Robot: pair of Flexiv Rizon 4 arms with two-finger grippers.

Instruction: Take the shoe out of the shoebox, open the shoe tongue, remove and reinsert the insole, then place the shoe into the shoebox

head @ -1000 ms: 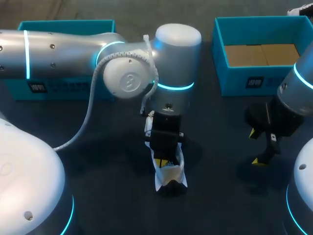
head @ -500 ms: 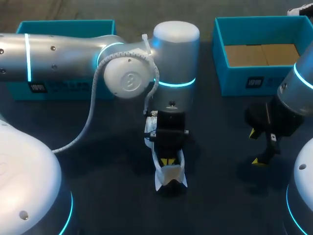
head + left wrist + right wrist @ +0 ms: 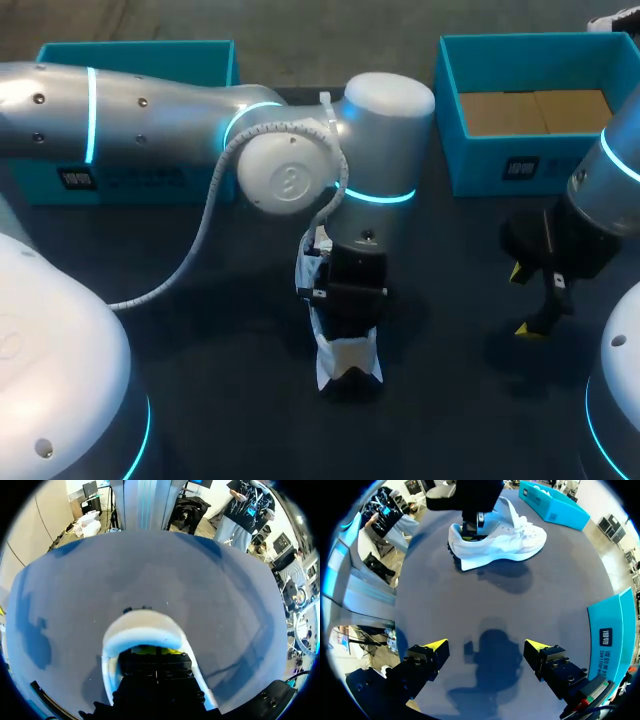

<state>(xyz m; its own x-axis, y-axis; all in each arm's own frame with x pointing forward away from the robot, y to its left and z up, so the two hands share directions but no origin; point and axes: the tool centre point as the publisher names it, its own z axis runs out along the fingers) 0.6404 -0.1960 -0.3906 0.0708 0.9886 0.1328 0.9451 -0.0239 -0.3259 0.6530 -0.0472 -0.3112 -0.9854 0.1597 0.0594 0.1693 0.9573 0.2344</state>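
Note:
The white shoe point(image 3: 350, 358) stands on the dark table near its middle, heel toward the front edge. My left gripper point(image 3: 347, 322) reaches down into the shoe's opening. In the left wrist view its yellow tips point(image 3: 156, 651) are pressed together, shut, just inside the heel collar of the shoe point(image 3: 142, 627); I cannot see whether anything is pinched between them. My right gripper point(image 3: 485, 647) hangs open above bare table to the right, well apart from the shoe point(image 3: 512, 540). The teal shoebox point(image 3: 452, 110) stands at the back right with a brown cardboard floor.
A second teal box point(image 3: 135, 52) sits at the back left, partly hidden behind my left arm. The shoebox wall point(image 3: 615, 640) stands close beside my right gripper point(image 3: 538, 298). The dark table point(image 3: 220, 400) shows between the shoe and the front edge.
My left arm has shifted a little right and lowered, pushing its gripper deeper into the shoe; its yellow tips no longer show from above. The shoe and right arm have stayed put.

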